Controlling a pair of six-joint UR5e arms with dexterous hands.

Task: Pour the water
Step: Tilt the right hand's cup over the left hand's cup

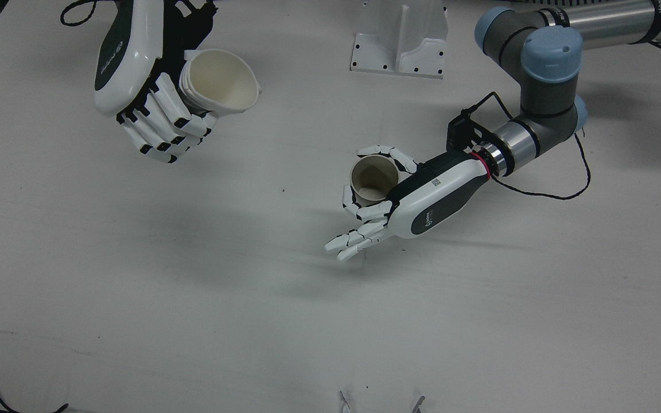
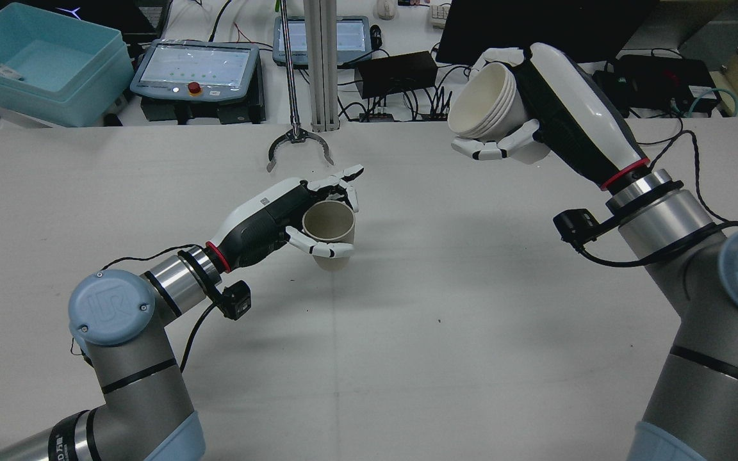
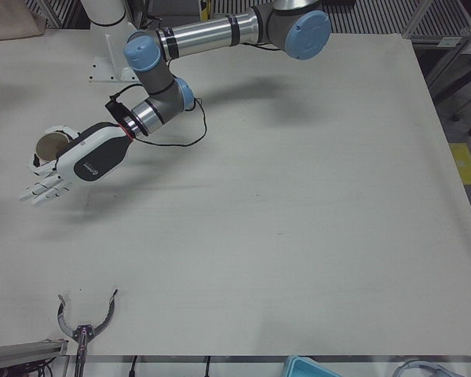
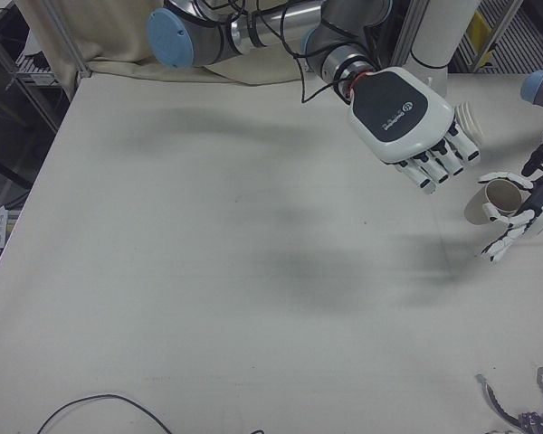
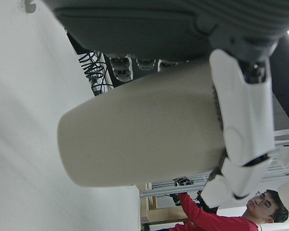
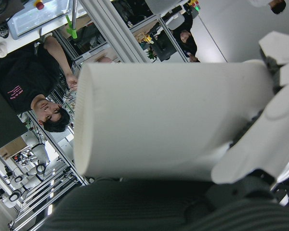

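Observation:
My left hand (image 2: 279, 214) is shut on a tan paper cup (image 2: 329, 227) that stands upright near the table's middle, its mouth open upward; thumb and forefinger ring it while the other fingers (image 1: 353, 241) spread out. The same cup (image 1: 373, 179) looks empty from above and fills the left hand view (image 5: 144, 130). My right hand (image 2: 567, 115) is raised well above the table, shut on a stack of white paper cups (image 2: 487, 102) tilted with the mouth toward the left hand's side. The stack (image 1: 221, 80) sits apart from the tan cup, also in the right hand view (image 6: 168, 120).
A white mounting bracket (image 1: 400, 37) stands at the robot's edge of the table. A metal claw tool (image 2: 298, 144) lies at the far edge. Beyond the table are a teal bin (image 2: 36, 64), two pendants and cables. People show in the background of the hand views.

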